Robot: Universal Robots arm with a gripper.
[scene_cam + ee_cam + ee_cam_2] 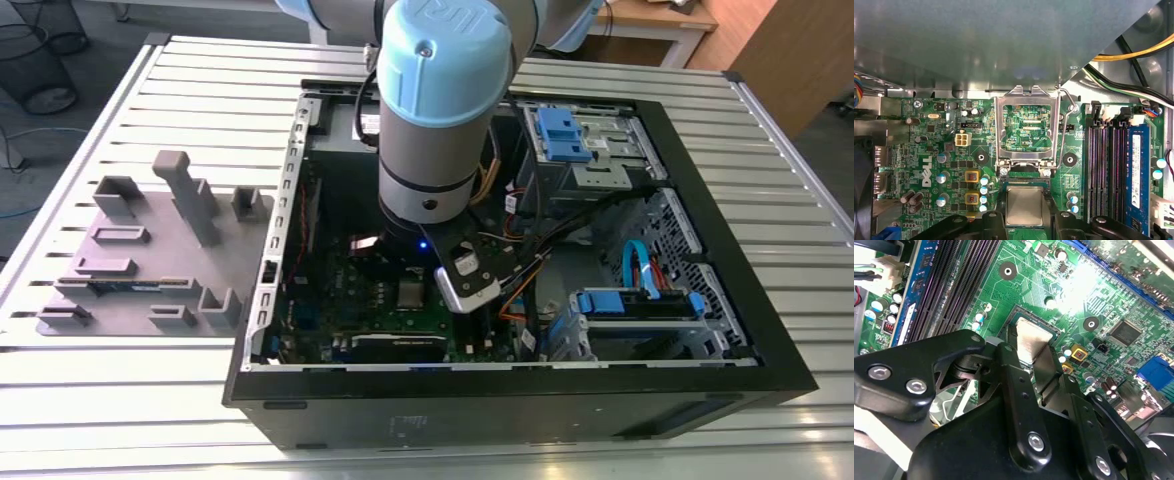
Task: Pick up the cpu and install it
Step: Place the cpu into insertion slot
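The cpu, a small square chip with a dull silver top, lies flat over the motherboard socket and also appears in the second wrist view. My gripper has its black fingers against two opposite edges of the chip, opening to let it go. The hinged metal socket frame stands open just beyond the chip, with its wire lever swung up. In the exterior view my arm reaches down into the open computer case, over the green motherboard.
Dark memory slots and a blue memory stick run beside the socket. A grey metal box and cables hang over the board. Drive bays with blue clips fill the case's far side. A grey parts fixture sits outside on the slatted table.
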